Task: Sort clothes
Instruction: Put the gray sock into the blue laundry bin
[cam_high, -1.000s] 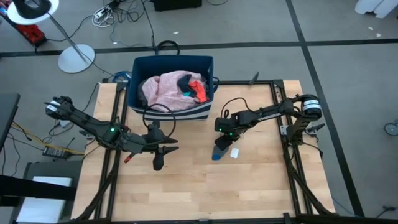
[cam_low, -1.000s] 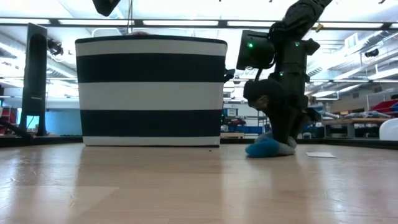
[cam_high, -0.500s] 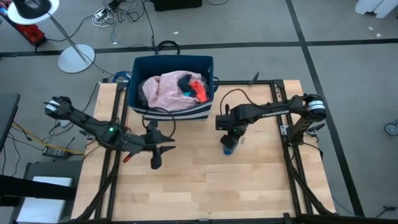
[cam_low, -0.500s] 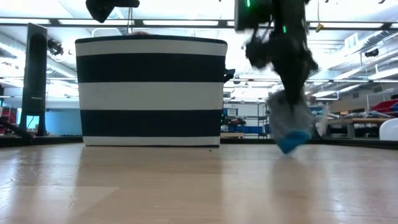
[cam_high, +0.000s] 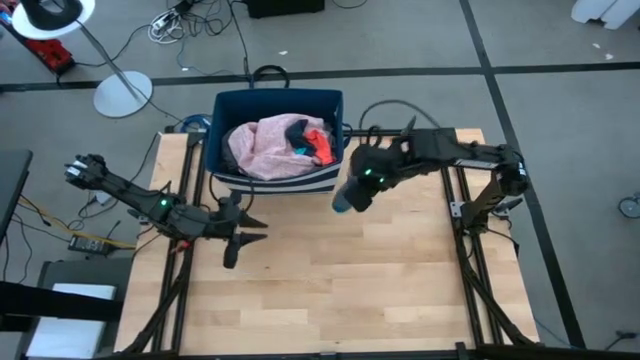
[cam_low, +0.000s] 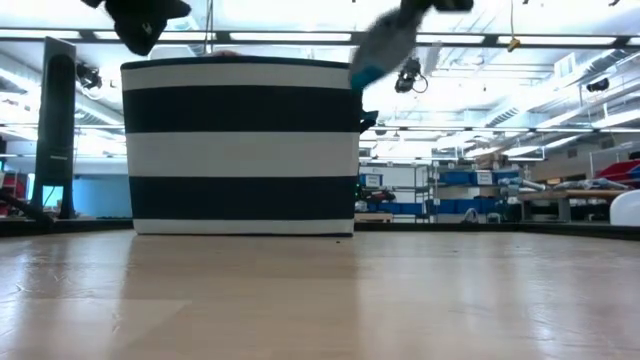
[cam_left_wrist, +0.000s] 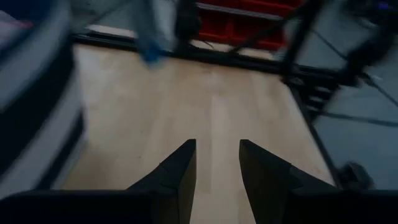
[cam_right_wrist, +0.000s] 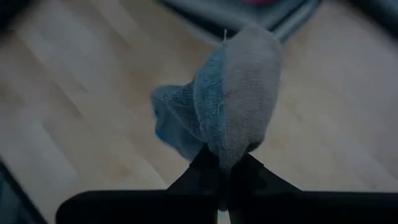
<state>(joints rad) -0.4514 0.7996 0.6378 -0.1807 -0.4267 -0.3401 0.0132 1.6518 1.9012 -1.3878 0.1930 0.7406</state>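
Clothes in the bin: a pink garment (cam_high: 268, 145) fills most of the dark blue bin (cam_high: 220, 110); a dark piece (cam_high: 298, 133) and a red-orange piece (cam_high: 320, 145) lie on it toward the bin's right side.
Sock: a small grey and blue sock (cam_right_wrist: 230, 109) hangs in the air from the right tool; in the high view it shows as a blue spot (cam_high: 343, 204) just in front of the bin's right corner, above the tabletop.
Right tool: the right tool (cam_right_wrist: 225, 167) is closed on the sock, the fabric pinched between its two dark fingers (cam_right_wrist: 258, 177). In the low view the sock (cam_low: 377, 50) is raised to about the height of the bin's top edge, just beside its right side.
Left tool: the left tool (cam_left_wrist: 216, 163) stands open, nothing between its fingers (cam_left_wrist: 180, 168). In the high view it is over the left part of the tabletop, in front of the bin and apart from it (cam_high: 238, 238).
Bin: it stands at the back middle of the tabletop (cam_high: 330, 290); its outer wall has wide dark and white stripes (cam_low: 240, 150).
Room: a lamp (cam_high: 50, 15) on a round base stands on the floor beyond the tabletop, with cables near it.
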